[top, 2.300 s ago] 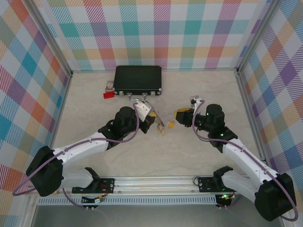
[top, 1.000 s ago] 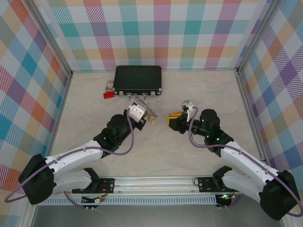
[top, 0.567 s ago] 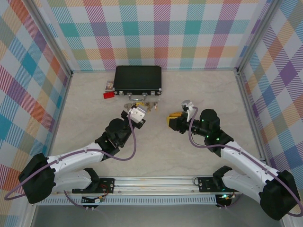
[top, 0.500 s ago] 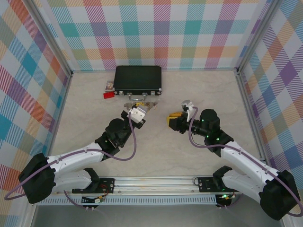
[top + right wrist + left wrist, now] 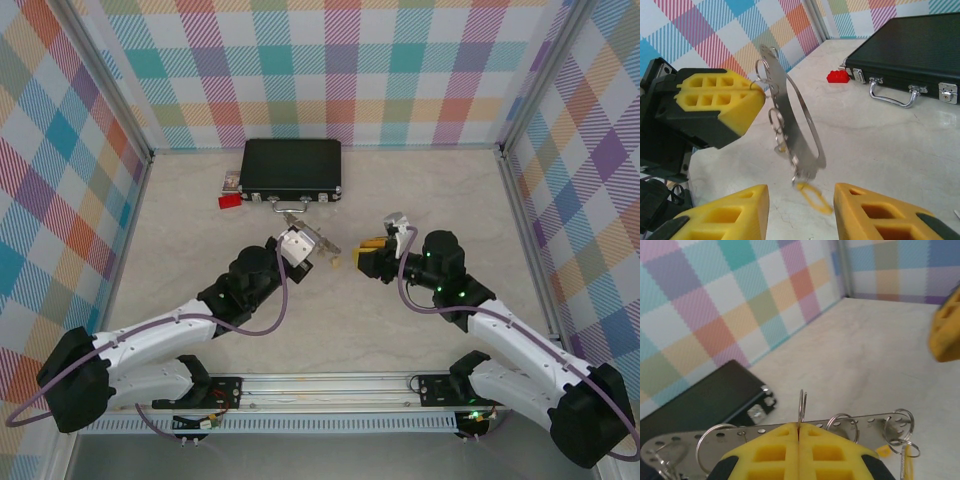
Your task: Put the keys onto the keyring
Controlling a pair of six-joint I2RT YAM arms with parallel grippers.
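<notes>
Firmly, left hand (image 5: 799, 439) pinches the keyring (image 5: 870, 425); right hand (image 5: 801, 201) gapes beside.

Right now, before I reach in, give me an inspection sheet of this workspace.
Surface: pale marbled table, no spills seen.
Job's things: keyring raised off the table, tilted; one yellow key hanging from its lower end.
Clutter: black case at the back, red block by its left end.
Grippers: left gripper shut on the keyring; right gripper open, facing it, apart.
Cables: purple cables along both arms.
Surroundings: plaid walls on three sides.
</notes>
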